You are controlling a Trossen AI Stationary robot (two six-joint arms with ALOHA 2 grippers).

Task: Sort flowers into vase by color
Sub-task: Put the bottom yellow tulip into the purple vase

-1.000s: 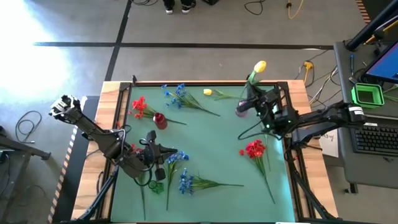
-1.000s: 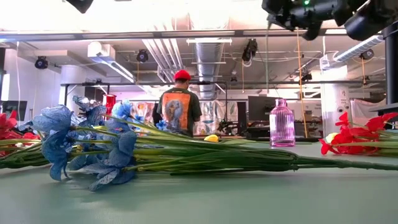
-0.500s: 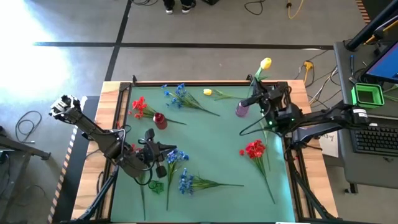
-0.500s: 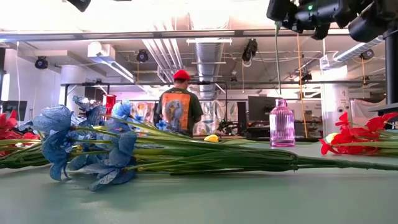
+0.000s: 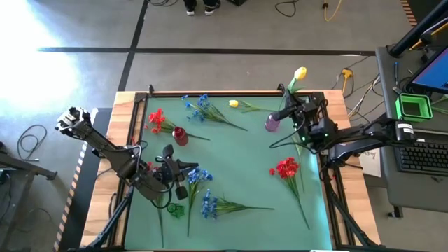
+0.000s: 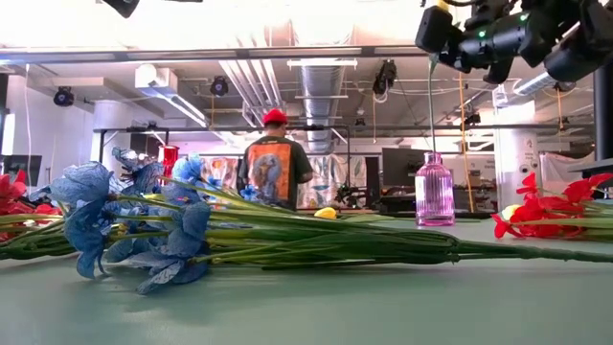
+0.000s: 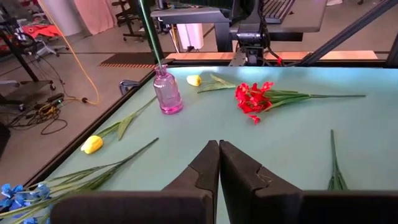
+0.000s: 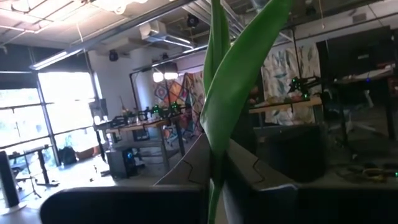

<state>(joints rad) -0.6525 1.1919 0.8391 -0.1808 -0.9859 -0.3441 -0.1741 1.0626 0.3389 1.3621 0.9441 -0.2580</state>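
My right gripper (image 5: pixel 288 108) is shut on a yellow tulip (image 5: pixel 299 72), held upright over the pink vase (image 5: pixel 272 124) at the far right. The tulip's stem (image 6: pixel 431 110) runs down to the vase's mouth (image 7: pixel 160 66). My left gripper (image 7: pixel 219 149) hovers shut and holding nothing above the mat's near left, beside a blue flower (image 5: pixel 198 176). Red flowers (image 5: pixel 285 168), more blue flowers (image 5: pixel 199 105) and another yellow tulip (image 5: pixel 234 103) lie flat on the green mat (image 5: pixel 245 161). My right gripper pinches the tulip's green stem and leaf (image 8: pixel 214 163) between its two fingers, well below the bud. The fingers come from the table's right, slanting a little upward, and lie across the stem. The tulip stands upright, its lower end at the pink vase's mouth (image 6: pixel 433 153).
A red vase (image 5: pixel 180 135) stands at the mat's far left, by a red flower (image 5: pixel 157 119). A green vase (image 5: pixel 175 209) sits near the front left, next to a blue flower (image 5: pixel 208 204). A person (image 6: pixel 276 168) stands in the room beyond the table.
My right gripper has carried the yellow tulip a little toward the table's right and down. The stem, which hung beside the pink vase, now stands over it with its lower end at the mouth. The tulip has stayed upright.
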